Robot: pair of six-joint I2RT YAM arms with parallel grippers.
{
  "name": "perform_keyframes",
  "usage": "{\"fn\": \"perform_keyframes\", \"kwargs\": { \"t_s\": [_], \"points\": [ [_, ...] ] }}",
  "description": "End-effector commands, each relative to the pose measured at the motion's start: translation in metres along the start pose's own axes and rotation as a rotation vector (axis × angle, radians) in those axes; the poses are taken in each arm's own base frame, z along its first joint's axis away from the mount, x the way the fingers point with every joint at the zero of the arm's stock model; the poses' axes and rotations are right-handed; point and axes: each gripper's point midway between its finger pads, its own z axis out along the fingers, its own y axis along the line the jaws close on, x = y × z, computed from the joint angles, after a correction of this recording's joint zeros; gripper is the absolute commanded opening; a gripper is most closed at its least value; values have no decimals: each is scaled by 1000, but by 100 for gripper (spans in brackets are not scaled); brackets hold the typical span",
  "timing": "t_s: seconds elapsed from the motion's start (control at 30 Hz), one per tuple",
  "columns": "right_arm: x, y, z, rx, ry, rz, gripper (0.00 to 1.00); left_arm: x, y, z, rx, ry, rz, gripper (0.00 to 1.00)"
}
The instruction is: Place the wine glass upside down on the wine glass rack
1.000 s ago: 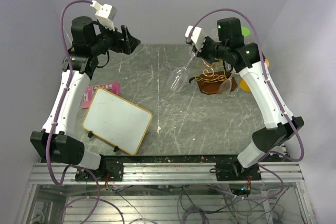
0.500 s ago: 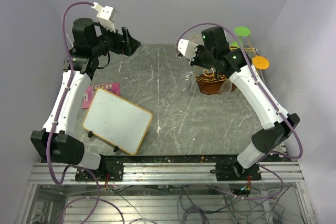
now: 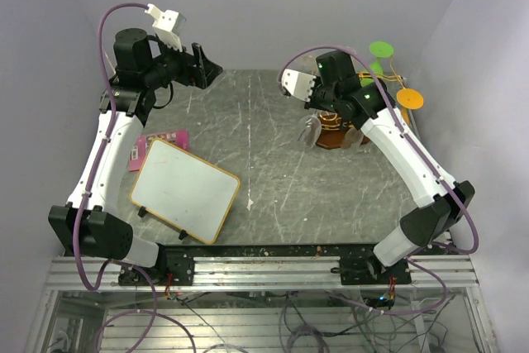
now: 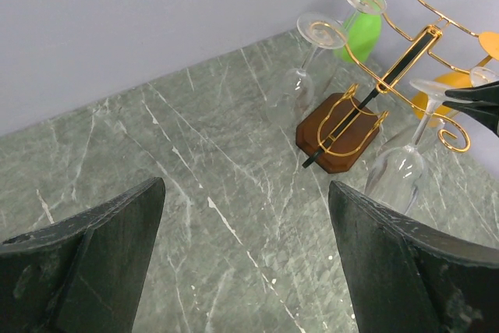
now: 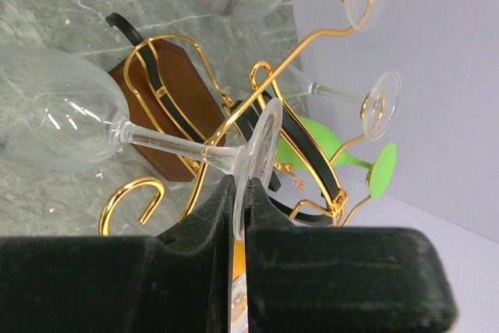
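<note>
You are looking at a grey-green marbled tabletop [image 3: 273, 179] scored with pale scratches, closed in by plain pale lilac walls [image 3: 273, 14] at the back and both sides, with a ribbed aluminium rail [image 3: 264, 274] along the near edge. Your right gripper [image 5: 243, 193] is closed tight on the round foot of the clear wine glass [image 5: 70, 115]. The glass is tilted with its bowl down, just beside the reddish-brown wooden base of the gold and black wire wine glass rack [image 4: 343, 134], at the far right of the table. The foot sits against the gold wire, but you cannot tell whether it is seated in a hook. Another clear stemmed glass [image 4: 300, 76] hangs bowl-down on the rack's far side, and a green glass [image 4: 366, 25] and an orange glass [image 3: 410, 98] hang nearer the wall. Your left gripper [image 3: 202, 64] is raised over the far left of the table, its jaws spread wide with nothing between them. On the near left lies a white board with a wooden frame [image 3: 184, 189], and a pink card [image 3: 157, 146] lies just beside it, partly under the left arm.
</note>
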Motion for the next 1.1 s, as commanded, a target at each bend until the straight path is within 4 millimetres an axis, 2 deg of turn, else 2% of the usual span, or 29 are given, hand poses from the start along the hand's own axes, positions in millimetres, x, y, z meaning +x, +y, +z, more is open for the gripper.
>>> {"fn": "perform_keyframes", "kwargs": {
  "t_s": [0.0,0.8,1.07],
  "points": [
    [0,-18,-20,84,-12,-4,0,-5,1,0,19,-18,22,96],
    [24,-6,-33,69,46,-49,0,1,2,4,25,-3,21,96],
    [25,1,-37,44,23,-48,0,4,4,6,26,1,19,96]
  ]
}}
